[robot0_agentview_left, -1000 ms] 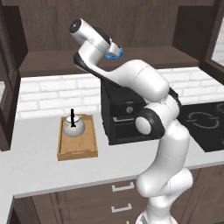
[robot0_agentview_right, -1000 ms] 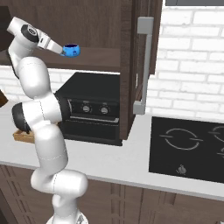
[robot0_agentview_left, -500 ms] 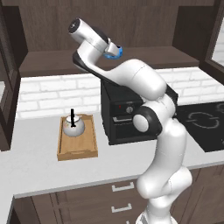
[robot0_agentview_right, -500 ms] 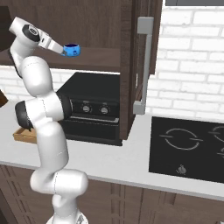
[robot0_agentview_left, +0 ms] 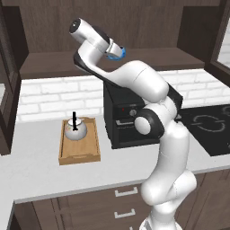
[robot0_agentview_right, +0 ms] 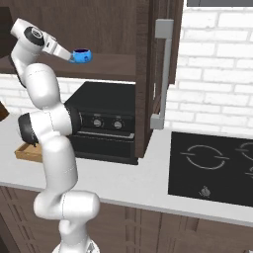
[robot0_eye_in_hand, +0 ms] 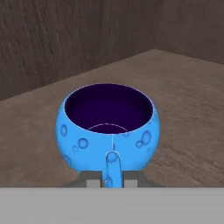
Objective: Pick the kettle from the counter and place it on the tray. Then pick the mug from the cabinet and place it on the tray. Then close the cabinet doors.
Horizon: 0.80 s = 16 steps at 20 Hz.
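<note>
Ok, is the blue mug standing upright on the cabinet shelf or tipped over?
Upright. In the hand view the mug shows its dark open mouth facing up and sits level on the cabinet shelf, handle toward the camera.

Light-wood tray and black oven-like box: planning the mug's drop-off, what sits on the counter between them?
Nothing: in the left base view, bare pale countertop separates the tray from the oven box.

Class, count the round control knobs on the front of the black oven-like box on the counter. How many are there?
2. Both sit side by side on the black oven-like box: the left knob and the right knob. In the left base view the arm covers part of that front, so more may be hidden.
</note>
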Available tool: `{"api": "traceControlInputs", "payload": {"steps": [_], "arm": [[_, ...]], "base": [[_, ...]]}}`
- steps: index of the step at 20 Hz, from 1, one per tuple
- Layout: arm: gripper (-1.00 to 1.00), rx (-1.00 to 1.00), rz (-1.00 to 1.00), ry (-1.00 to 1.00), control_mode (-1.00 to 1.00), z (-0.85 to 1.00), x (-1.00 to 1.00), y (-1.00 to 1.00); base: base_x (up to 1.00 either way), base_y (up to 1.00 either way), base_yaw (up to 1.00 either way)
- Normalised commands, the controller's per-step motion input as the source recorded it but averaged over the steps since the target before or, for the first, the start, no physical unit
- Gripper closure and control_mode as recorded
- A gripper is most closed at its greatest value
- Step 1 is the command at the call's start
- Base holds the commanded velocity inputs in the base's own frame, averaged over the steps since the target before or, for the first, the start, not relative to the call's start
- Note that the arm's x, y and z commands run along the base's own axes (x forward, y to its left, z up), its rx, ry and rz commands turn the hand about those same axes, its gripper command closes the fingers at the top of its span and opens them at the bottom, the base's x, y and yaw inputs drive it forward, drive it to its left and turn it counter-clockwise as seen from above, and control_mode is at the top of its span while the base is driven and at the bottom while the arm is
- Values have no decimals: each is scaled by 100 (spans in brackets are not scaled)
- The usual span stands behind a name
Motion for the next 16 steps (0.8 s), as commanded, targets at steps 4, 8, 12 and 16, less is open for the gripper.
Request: {"api": "traceControlInputs", "payload": {"steps": [4,8,12,16], "arm": [[100,1,-4,0,-100,0,-1,-12],[100,0,0,0,-100,0,-11,-11],[100,0,0,-6,-100,-1,-48,-14],[100,0,2,-19,-100,-1,-99,-15]], "base": [[0,0,0],[0,0,0],[0,0,0],[0,0,0]]}}
